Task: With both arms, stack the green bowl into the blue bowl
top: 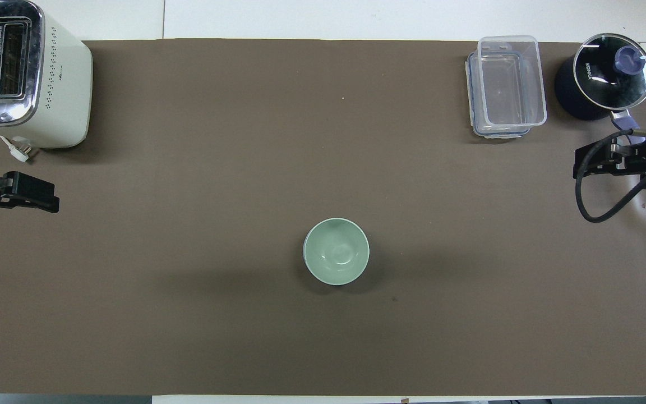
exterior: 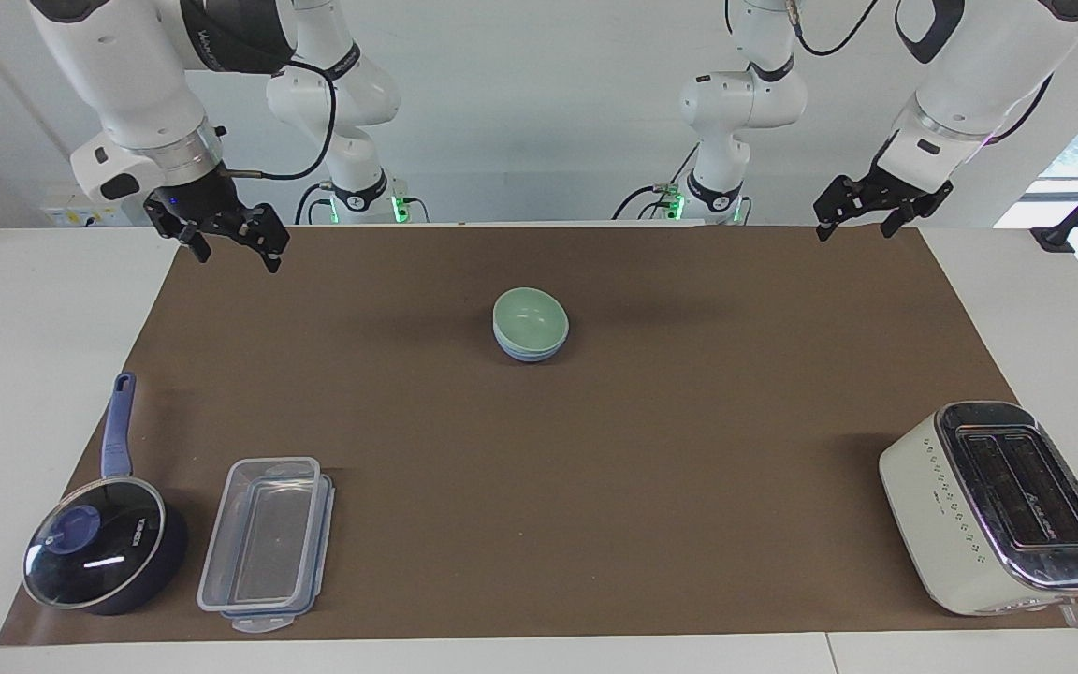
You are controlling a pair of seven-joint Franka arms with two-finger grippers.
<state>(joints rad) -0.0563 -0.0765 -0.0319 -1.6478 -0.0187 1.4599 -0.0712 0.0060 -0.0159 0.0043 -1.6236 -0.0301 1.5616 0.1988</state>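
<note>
The pale green bowl (exterior: 530, 315) sits nested inside the periwinkle-blue bowl (exterior: 530, 354) in the middle of the brown mat. In the overhead view the green bowl (top: 336, 251) almost wholly covers the blue one. My right gripper (exterior: 235, 255) hangs open and empty in the air over the mat's edge at the right arm's end; it also shows in the overhead view (top: 584, 163). My left gripper (exterior: 853, 228) hangs open and empty over the mat's edge at the left arm's end; it also shows in the overhead view (top: 51, 197). Neither touches the bowls.
A dark blue saucepan with a glass lid (exterior: 94, 552) and a clear plastic container (exterior: 263, 543) stand farthest from the robots at the right arm's end. A white toaster (exterior: 997, 505) stands at the left arm's end. Two smaller white arms (exterior: 717, 112) stand at the back.
</note>
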